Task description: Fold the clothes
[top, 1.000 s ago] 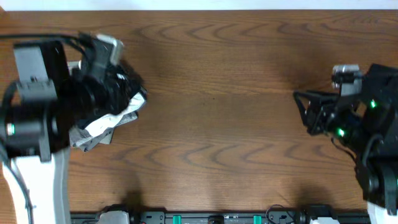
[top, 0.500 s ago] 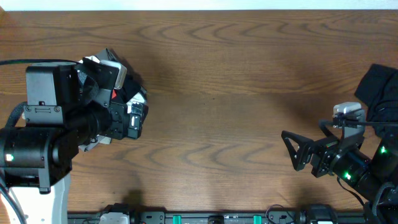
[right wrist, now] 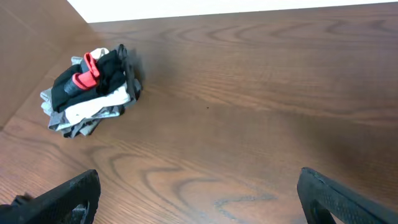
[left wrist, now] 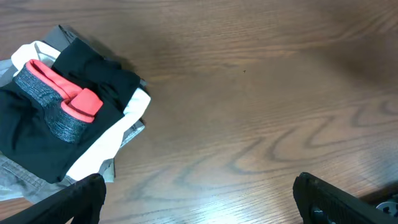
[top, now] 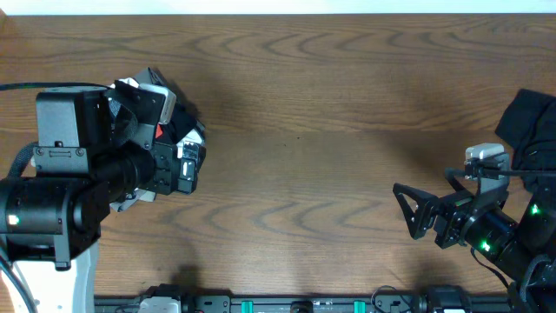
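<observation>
The clothes [left wrist: 68, 118] lie in a folded pile at the table's left. On top are black trousers [left wrist: 93, 81] with a grey waistband edged in coral red [left wrist: 74, 96], over white and grey garments. My left gripper [left wrist: 199, 205] hovers open just right of the pile, nothing between its fingers [left wrist: 81, 199]. The right wrist view shows the same pile [right wrist: 90, 90] far off at the upper left. My right gripper [right wrist: 199, 199] is open and empty over bare wood at the front right [top: 407, 213]. From overhead the left arm hides most of the pile.
The brown wooden table [top: 304, 130] stretches between the two arms. A pale wall runs along its far edge [right wrist: 217, 9]. The arm bases and a black rail [top: 295, 304] sit at the front edge.
Both grippers have opened. The left arm shifted a little at about the same height. The right arm drew back toward the front right edge. Nothing has moved in the last half second.
</observation>
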Robot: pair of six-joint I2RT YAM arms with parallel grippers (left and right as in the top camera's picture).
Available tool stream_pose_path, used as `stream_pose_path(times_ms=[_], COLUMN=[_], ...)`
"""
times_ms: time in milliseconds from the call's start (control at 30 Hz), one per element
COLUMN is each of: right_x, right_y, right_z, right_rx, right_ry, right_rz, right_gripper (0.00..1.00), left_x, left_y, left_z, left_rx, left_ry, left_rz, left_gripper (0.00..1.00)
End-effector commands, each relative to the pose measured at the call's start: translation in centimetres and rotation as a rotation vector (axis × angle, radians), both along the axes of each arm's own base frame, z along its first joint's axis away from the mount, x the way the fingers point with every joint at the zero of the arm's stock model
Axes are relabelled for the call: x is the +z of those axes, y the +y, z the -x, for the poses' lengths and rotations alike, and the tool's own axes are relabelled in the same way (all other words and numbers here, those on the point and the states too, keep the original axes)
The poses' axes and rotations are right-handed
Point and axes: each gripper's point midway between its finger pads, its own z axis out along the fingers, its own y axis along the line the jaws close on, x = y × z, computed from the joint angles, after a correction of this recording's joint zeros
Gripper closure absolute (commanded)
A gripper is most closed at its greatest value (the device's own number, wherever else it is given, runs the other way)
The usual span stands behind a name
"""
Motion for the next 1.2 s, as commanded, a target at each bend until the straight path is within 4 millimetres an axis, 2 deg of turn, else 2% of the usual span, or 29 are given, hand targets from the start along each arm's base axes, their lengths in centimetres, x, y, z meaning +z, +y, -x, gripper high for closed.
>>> stream_pose_path(times_ms=[0,267,400,467,533,733,867,1033,1167], right_x=[0.0,-0.1,1.5,1.5,0.3,-5.6,-8.7,-10.9,-12.7], right_y=[0.2,-1.2,-1.4,-1.4,-1.5,-1.8,-1.8,-1.8,-1.5], right_z=[0.2,-0.7,-1.6,-1.7,-1.5,-0.4,0.0,0.0,-0.9], right_rx=[0.015,-0.054,-0.006,-0.002,-0.009,-0.023,-0.027,-0.032,-0.020], right_ry=[-0.002,-0.037,-0.235,-0.316,-0.348,-0.374,-0.406,-0.469,-0.476], right_rz=[0.005,0.107,0.215,0.233,0.235,0.234,0.232,0.226,0.220], right_gripper=[0.01,0.01,0.01,0.01,0.01,0.01,0.01,0.01,0.01], left_x=[-0.4,-0.4,-0.4,-0.4,-0.4,-0.4,-0.4,-0.4,-0.4], left_y=[0.0,0.0,0.0,0.0,0.0,0.0,0.0,0.0,0.0], left_z=[0.0,0.0,0.0,0.0,0.0,0.0,0.0,0.0,0.0], left_rx=[0.005,0.005,0.005,0.005,0.005,0.005,0.005,0.005,0.005], left_ry=[0.016,0.016,0.016,0.016,0.016,0.016,0.016,0.016,0.016], left_rz=[-0.003,-0.003,-0.003,-0.003,-0.003,-0.003,-0.003,-0.003,-0.003], left_gripper=[0.02,0.02,0.02,0.02,0.02,0.02,0.02,0.02,0.02])
